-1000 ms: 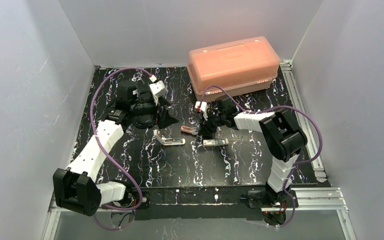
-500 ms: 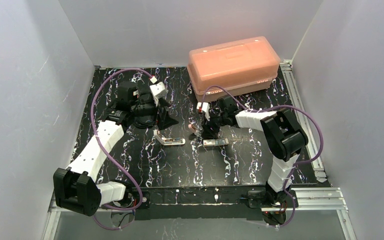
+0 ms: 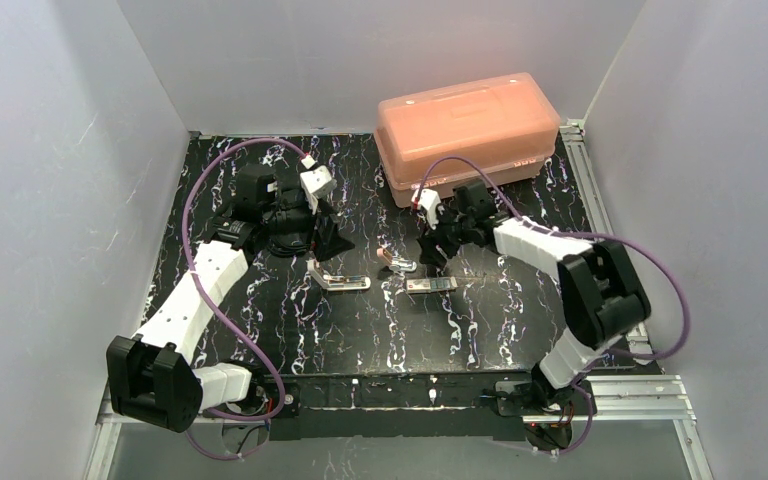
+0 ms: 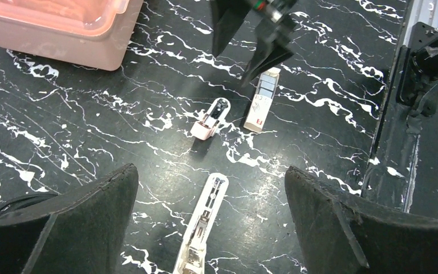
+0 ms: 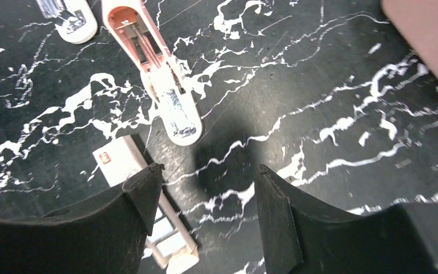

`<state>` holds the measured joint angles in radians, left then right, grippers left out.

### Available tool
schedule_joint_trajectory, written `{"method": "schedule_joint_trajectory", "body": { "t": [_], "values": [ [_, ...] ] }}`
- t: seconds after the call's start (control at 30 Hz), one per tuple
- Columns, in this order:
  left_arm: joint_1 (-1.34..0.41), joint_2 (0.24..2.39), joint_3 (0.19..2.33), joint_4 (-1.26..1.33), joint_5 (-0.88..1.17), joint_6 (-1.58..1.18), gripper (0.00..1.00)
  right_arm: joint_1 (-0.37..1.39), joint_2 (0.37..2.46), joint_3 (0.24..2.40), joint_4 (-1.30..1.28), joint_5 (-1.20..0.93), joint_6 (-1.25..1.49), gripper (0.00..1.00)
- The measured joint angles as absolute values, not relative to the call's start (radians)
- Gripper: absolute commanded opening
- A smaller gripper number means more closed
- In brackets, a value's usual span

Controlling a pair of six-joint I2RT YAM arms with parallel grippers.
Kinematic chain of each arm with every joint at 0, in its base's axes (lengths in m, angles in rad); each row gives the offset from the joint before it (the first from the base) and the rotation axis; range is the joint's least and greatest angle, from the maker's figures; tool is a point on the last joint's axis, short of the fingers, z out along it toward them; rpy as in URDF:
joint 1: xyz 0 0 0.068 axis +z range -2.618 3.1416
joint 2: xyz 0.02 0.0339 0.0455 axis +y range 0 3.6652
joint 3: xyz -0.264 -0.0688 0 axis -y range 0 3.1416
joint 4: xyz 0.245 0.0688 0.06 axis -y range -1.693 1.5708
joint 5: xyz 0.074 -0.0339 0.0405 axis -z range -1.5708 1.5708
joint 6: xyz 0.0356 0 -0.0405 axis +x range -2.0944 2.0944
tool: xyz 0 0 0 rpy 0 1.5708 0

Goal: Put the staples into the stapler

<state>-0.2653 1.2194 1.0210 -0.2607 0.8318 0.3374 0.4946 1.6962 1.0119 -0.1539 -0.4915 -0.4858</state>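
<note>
Though its lettering is illegible, staples packet (image 4: 260, 106), red label (image 4: 255, 123)

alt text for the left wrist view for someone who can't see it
An opened white stapler lies on the black marbled table, seen between the wide-open fingers of the left gripper. Beyond it lie a small pinkish stapler and a staples packet, with the right gripper open by the packet.
</note>
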Motion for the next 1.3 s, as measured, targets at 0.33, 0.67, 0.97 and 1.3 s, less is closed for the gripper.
{"method": "schedule_joint_trajectory", "body": {
  "t": [0.33,0.67,0.97,1.3],
  "values": [
    [-0.265,1.219,1.021,-0.27,0.785,0.34,0.99,0.493,1.53,0.956,-0.282,-0.398,-0.348,0.52],
    [-0.265,1.228,1.037,-0.289,0.776,0.325,0.99,0.493,1.545,0.933,-0.394,-0.357,-0.287,0.49],
    [-0.265,1.239,1.037,-0.292,0.774,0.314,0.99,0.494,1.582,0.931,-0.402,-0.366,-0.264,0.43],
    [-0.265,1.241,1.037,-0.292,0.775,0.31,0.99,0.505,1.625,0.931,-0.4,-0.37,-0.252,0.42]
  ]
}}
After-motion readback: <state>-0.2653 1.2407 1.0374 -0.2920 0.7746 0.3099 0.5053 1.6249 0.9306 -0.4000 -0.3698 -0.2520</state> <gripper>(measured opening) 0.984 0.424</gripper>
